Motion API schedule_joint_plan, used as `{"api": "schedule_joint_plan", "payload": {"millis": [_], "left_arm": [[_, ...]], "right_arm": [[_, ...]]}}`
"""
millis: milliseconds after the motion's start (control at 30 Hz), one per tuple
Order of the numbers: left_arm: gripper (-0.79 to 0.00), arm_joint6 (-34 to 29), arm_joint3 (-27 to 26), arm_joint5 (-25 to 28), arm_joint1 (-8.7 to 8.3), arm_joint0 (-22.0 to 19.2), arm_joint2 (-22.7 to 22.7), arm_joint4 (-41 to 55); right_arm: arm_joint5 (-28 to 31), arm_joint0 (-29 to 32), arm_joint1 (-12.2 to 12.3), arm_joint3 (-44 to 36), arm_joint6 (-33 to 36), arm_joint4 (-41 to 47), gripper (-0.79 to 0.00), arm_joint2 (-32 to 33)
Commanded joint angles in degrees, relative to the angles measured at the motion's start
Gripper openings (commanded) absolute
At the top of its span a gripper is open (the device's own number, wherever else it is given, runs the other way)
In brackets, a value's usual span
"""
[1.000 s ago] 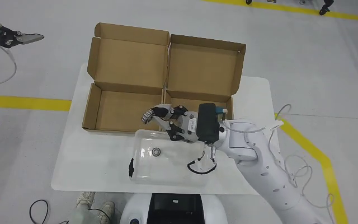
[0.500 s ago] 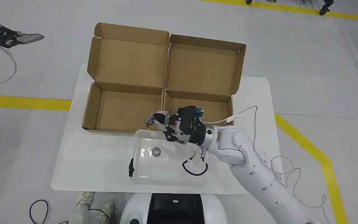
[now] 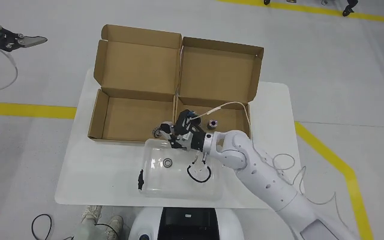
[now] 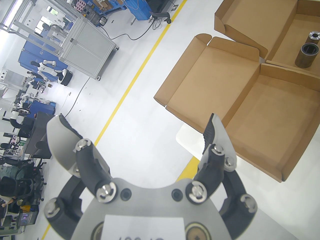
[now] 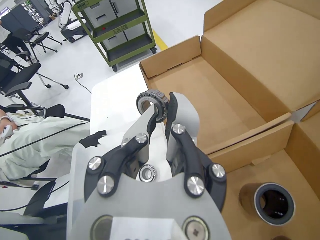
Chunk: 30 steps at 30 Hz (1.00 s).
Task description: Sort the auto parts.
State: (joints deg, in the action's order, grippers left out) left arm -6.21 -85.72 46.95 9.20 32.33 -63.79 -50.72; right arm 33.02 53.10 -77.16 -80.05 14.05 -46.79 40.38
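My right gripper (image 5: pixel 161 108) is shut on a small steel roller bearing (image 5: pixel 152 107). It holds the bearing above the near wall of the left cardboard box (image 3: pixel 129 120), at the far edge of the clear plastic tray (image 3: pixel 180 191). A second bearing (image 3: pixel 168 162) lies in the tray. A dark cylindrical sleeve (image 5: pixel 273 203) stands in the right cardboard box (image 3: pixel 222 72). My left gripper (image 4: pixel 137 123) hangs open over the floor, off the table's left side, with nothing between its fingers.
Both boxes sit side by side on the white table (image 3: pixel 90 174) with lids folded back. A second metal cylinder (image 4: pixel 313 37) stands beside the sleeve. A black scrap (image 3: pixel 140 179) sticks to the tray's left end. A cable (image 3: pixel 231 108) loops over the right box.
The right arm has swung left and stretched out flatter, lowering the bearing above the left box's near wall. The bearing in the tray has not moved.
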Motion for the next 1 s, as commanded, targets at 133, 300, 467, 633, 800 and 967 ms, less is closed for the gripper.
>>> {"api": "schedule_joint_plan", "payload": {"millis": [133,300,467,633,800,967], "left_arm": [[0.000,0.0,0.0,0.0,0.00,0.0,0.0,0.0],[0.000,0.0,0.0,0.0,0.00,0.0,0.0,0.0],[0.000,0.0,0.0,0.0,0.00,0.0,0.0,0.0],[0.000,0.0,0.0,0.0,0.00,0.0,0.0,0.0],[0.000,0.0,0.0,0.0,0.00,0.0,0.0,0.0],[0.000,0.0,0.0,0.0,0.00,0.0,0.0,0.0]], "right_arm": [[-1.5,-5.3,-2.4,5.6,2.2,1.9,-0.785,-3.3],[-3.7,-9.5,-4.9,9.7,4.8,3.6,-0.785,-6.4],[-5.4,-13.1,-7.5,14.6,5.9,5.1,-0.785,-9.0],[-7.9,-16.5,-10.5,19.8,7.9,6.3,-0.785,-11.7],[-9.6,-18.9,-13.6,24.9,8.5,6.9,-0.785,-14.1],[-12.1,-21.0,-16.4,28.7,10.6,6.0,-0.785,-16.3]]}}
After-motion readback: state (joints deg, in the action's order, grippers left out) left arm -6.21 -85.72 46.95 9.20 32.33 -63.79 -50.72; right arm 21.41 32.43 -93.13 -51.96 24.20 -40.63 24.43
